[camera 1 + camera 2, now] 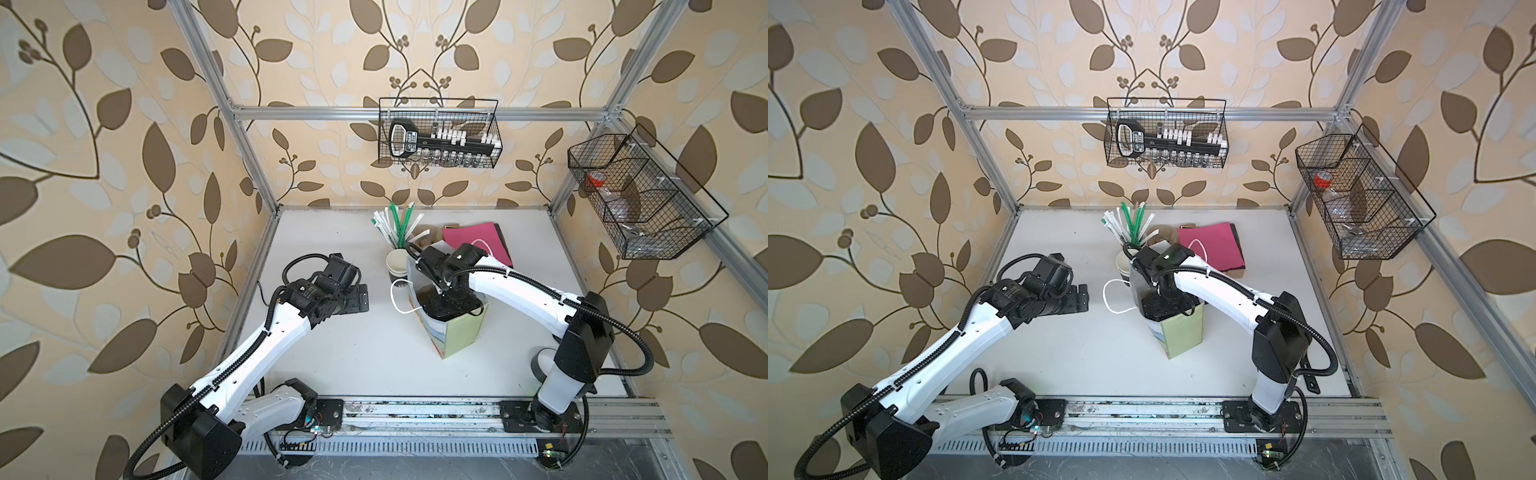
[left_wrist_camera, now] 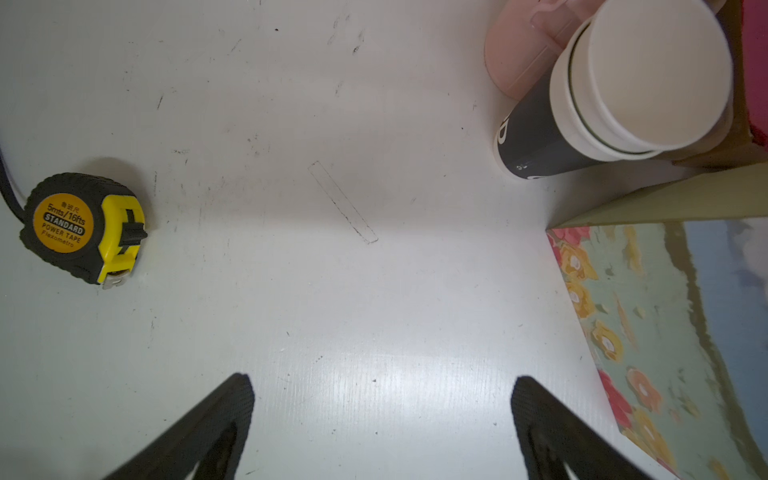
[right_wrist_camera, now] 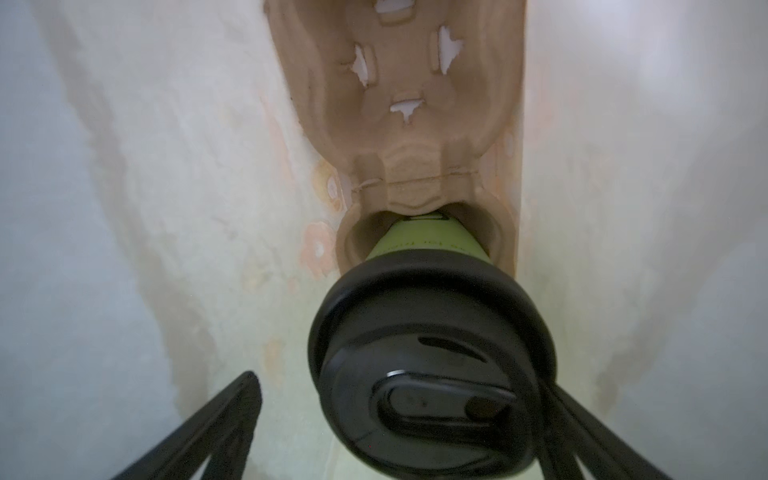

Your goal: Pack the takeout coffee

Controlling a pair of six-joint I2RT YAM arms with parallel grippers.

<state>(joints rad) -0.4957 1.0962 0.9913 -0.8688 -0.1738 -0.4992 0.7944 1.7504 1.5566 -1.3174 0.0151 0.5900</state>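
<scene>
The right pincer (image 3: 399, 382) is down inside the flowered paper bag (image 1: 461, 332), which stands upright near the middle of the surface (image 1: 332, 353). In the right wrist view, the takeout coffee (image 3: 428, 353) sits in one pocket of a brown pulp cup carrier (image 3: 399, 116) at the bottom of the bag, with its black lid on. This pincer is released. One finger (image 3: 224, 424) is clearly apart from the lid. The other is just beside the lid's rim, and I cannot tell if it touches.

The left pincer (image 2: 382, 380) is spread wide too, with nothing between, and it hovers over the bare surface beside the bag. A yellow and black tape measure (image 2: 83, 228) lies near it. A stack of lidless cups (image 2: 623, 91) stands just beside the bag.
</scene>
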